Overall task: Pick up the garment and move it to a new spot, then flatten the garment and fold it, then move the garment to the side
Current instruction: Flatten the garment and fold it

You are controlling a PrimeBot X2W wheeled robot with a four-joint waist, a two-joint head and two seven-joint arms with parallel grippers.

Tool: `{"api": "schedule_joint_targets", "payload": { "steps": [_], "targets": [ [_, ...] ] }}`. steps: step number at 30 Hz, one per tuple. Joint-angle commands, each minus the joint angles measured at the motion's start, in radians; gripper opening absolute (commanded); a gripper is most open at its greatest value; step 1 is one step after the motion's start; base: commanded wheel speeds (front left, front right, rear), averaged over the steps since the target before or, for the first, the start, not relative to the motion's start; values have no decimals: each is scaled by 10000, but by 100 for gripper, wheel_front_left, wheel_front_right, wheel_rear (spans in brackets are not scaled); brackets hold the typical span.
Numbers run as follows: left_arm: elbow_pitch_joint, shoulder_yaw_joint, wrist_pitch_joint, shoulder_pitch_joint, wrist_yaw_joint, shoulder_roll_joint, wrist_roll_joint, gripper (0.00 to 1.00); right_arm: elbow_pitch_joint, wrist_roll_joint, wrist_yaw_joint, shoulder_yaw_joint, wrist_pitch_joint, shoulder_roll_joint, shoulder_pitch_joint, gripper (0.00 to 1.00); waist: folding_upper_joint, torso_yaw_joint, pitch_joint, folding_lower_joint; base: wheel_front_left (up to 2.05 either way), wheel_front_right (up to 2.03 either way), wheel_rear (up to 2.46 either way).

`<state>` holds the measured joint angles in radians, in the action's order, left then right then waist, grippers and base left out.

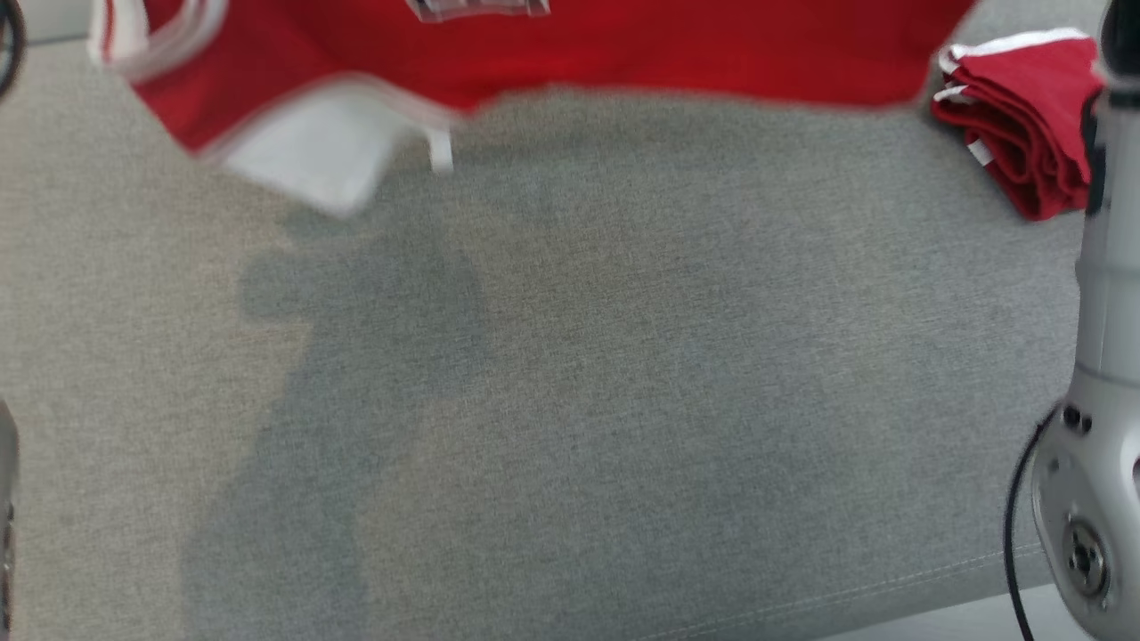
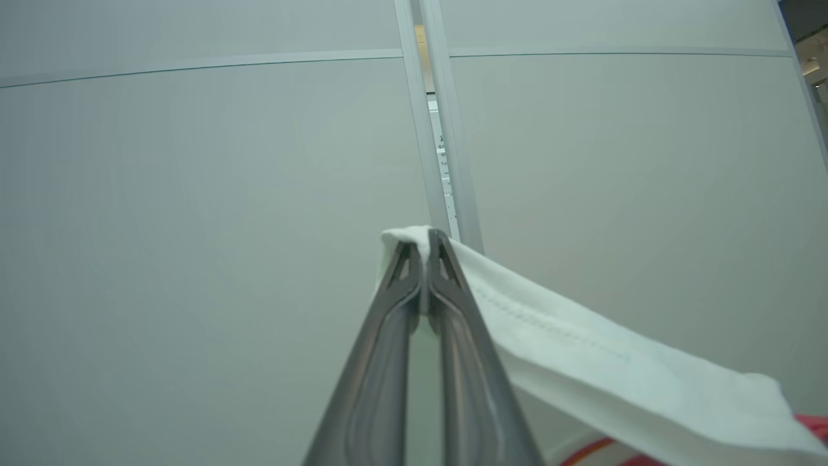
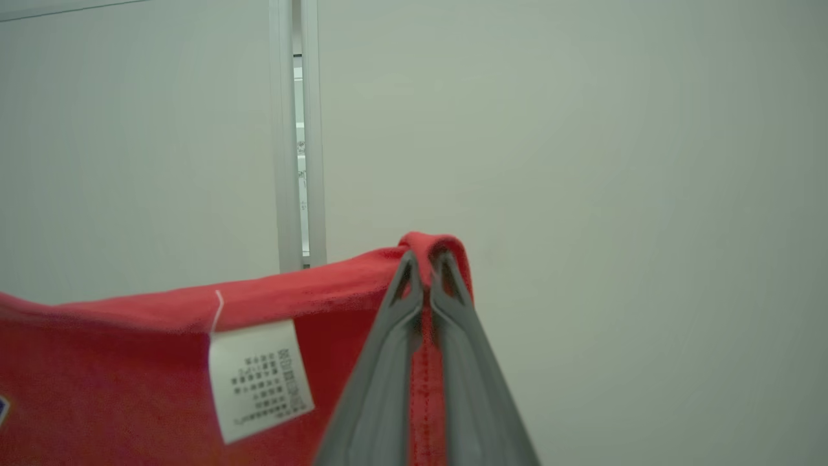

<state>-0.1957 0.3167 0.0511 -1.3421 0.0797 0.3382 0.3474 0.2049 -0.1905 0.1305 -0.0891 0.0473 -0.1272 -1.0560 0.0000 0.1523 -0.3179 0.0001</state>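
Tabletop (image 1: pixel 623 401): grey weave, shadowed | Walls (image 2: pixel 194 194): pale panels | Left hand (image 2: pixel 424 239), right hand (image 3: pixel 427 257): each clamped on raised red garment (image 1: pixel 623 44) | Folded red pile (image 1: pixel 1015 116): right edge

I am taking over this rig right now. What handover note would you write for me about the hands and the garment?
Left hand: shut on a white edge of the garment.
Right hand: shut on a red edge, near the label.
Garment: red and white, held up between both hands, hanging over the grey surface. A folded red pile lies at the far right.
Done: pick-up.
Left: set it down at a new spot, flatten, fold, move aside.
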Motion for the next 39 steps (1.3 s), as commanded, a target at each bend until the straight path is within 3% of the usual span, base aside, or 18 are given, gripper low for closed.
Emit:
{"api": "schedule_joint_targets", "payload": {
  "steps": [1, 7, 14, 20, 26, 39],
  "targets": [
    [-589, -18, -327, -557, 21, -93, -212, 0, 594, 272, 2, 110, 552, 113, -757, 0, 0, -160, -1542, -1, 0, 0, 0],
    [-2800, -2, -2061, -1950, -138, -639, -298, 0, 3648, 1790, -3, -315, 1924, 401, -2946, 0, 0, -715, -2555, -1, 0, 0, 0],
    [-3940, -205, -3056, -786, -439, -1378, 308, 0, 5576, 2583, -6, -872, 2173, 545, -2687, 0, 0, -1318, -3850, -1, 0, 0, 0],
    [-3032, -795, -3166, 1131, -670, -1796, 466, 0, 5385, 2164, -6, -949, 2185, 625, -1781, 0, 0, -1442, -4130, -1, 0, 0, 0],
    [-1797, -1335, -3162, 3075, -1012, -2012, 182, 0, 4812, 1404, -6, -729, 2186, 648, -735, 0, 0, -1307, -3727, -1, 0, 0, 0],
    [389, -2117, -3166, 7018, -1522, -2463, -240, 0, 3403, 28, -6, -16, 2183, 722, 2278, 0, 0, -1142, -1350, -1, 0, 0, 0]
  ]
}}
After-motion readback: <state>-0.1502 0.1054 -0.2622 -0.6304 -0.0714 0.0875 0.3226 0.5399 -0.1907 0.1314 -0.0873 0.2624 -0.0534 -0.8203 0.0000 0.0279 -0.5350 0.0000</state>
